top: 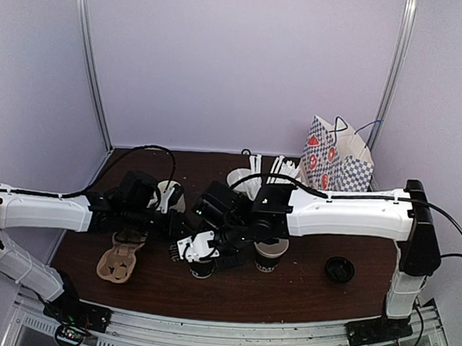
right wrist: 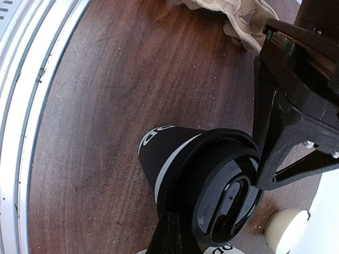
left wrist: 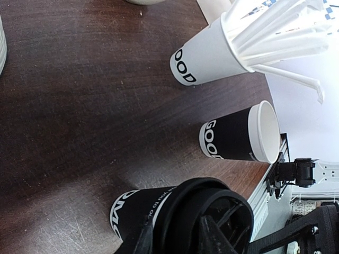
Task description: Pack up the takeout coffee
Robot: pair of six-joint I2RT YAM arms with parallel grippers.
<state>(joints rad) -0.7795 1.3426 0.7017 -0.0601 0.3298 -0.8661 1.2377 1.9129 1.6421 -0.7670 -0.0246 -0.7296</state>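
Top external shows us one lidded cup (top: 202, 268) near the tabletop's (top: 302, 296) front edge. It appears gripped at the rim by the left end effector (left wrist: 180, 235), while the right end effector (right wrist: 172, 233) is fully closed with its tips on top. We judge three steps outstanding: the open cup (top: 270, 258) beside it, the loose lid (top: 340, 269) near the right edge, and loading the carrier (top: 120, 260).

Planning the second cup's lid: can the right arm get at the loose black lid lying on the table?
Probably yes. The loose black lid lies alone on bare table on the right arm's side, nothing over it. The right gripper, shut at the lidded black cup, would have to swing over.
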